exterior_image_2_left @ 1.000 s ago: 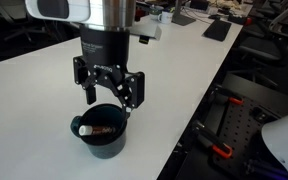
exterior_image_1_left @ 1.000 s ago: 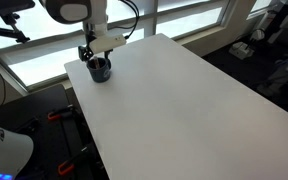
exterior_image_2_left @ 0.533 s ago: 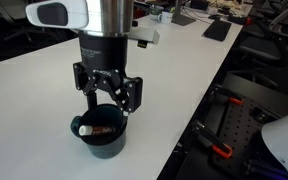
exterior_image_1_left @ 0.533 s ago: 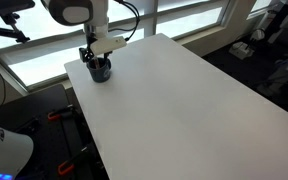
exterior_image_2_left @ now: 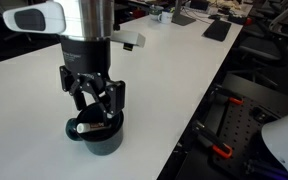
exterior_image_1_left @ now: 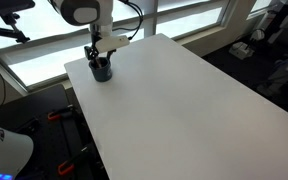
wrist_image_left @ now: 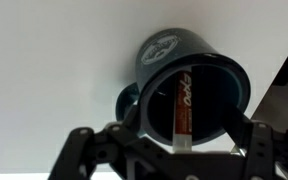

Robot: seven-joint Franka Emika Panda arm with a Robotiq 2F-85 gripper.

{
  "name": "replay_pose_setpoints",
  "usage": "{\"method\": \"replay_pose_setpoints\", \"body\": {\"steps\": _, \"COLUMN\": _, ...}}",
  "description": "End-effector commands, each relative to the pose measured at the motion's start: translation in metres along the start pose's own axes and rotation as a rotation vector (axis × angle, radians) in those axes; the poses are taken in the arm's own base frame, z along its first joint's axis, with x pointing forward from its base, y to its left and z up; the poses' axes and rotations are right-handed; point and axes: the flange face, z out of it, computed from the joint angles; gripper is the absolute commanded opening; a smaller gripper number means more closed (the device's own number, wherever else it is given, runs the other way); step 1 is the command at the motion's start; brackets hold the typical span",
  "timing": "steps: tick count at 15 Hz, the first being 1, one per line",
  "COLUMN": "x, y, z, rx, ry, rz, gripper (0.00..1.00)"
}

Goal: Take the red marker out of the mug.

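**A:** Lower than a second before, wasn't it? What did the arm do?

**B:** Yes. The gripper [exterior_image_2_left: 95, 112] had dropped and shifted toward the left of the frame, until its fingertips [exterior_image_2_left: 81, 110] were level with the rim of the mug [exterior_image_2_left: 97, 143].

**A:** And the jaws?

**B:** They were spread apart, one on each side of the mouth, and gripped nothing. I could not tell whether either tip touched the cup.

**A:** Where was the red marker [exterior_image_2_left: 88, 128]?

**B:** It was inside the mug, lying low across the interior. In the wrist view it ran top to bottom in the middle of the frame, with its dark red printed label showing. The mug's handle [wrist_image_left: 130, 100] stuck out to the left of it.

**A:** And further right?

**B:** The mug sat at the upper left corner of the white table [exterior_image_1_left: 184, 105] in an exterior view. The tabletop stretched away to the lower right, and the dark floor [exterior_image_1_left: 274, 100] lay past its right edge.
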Motion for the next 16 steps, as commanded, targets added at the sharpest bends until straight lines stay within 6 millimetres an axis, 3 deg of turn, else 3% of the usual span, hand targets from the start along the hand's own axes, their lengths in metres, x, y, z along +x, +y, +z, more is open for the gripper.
{"method": "replay_pose_setpoints", "body": {"steps": 1, "x": 0.014, "y": 0.010, "z": 0.010, "rx": -0.020, "ry": -0.038, "rz": 0.028, "gripper": 0.86}}
{"method": "replay_pose_setpoints", "body": {"steps": 7, "x": 0.030, "y": 0.002, "z": 0.018, "rx": -0.006, "ry": -0.098, "rz": 0.085, "gripper": 0.83}}
{"method": "replay_pose_setpoints", "body": {"steps": 10, "x": 0.035, "y": -0.001, "z": 0.019, "rx": -0.011, "ry": -0.115, "rz": 0.108, "gripper": 0.75}}
{"method": "replay_pose_setpoints", "body": {"steps": 11, "x": 0.036, "y": -0.001, "z": 0.020, "rx": -0.010, "ry": -0.119, "rz": 0.115, "gripper": 0.78}}
{"method": "replay_pose_setpoints", "body": {"steps": 12, "x": 0.037, "y": -0.001, "z": 0.021, "rx": -0.010, "ry": -0.122, "rz": 0.122, "gripper": 0.94}}
{"method": "replay_pose_setpoints", "body": {"steps": 16, "x": 0.036, "y": -0.002, "z": 0.014, "rx": -0.028, "ry": -0.113, "rz": 0.145, "gripper": 1.00}}
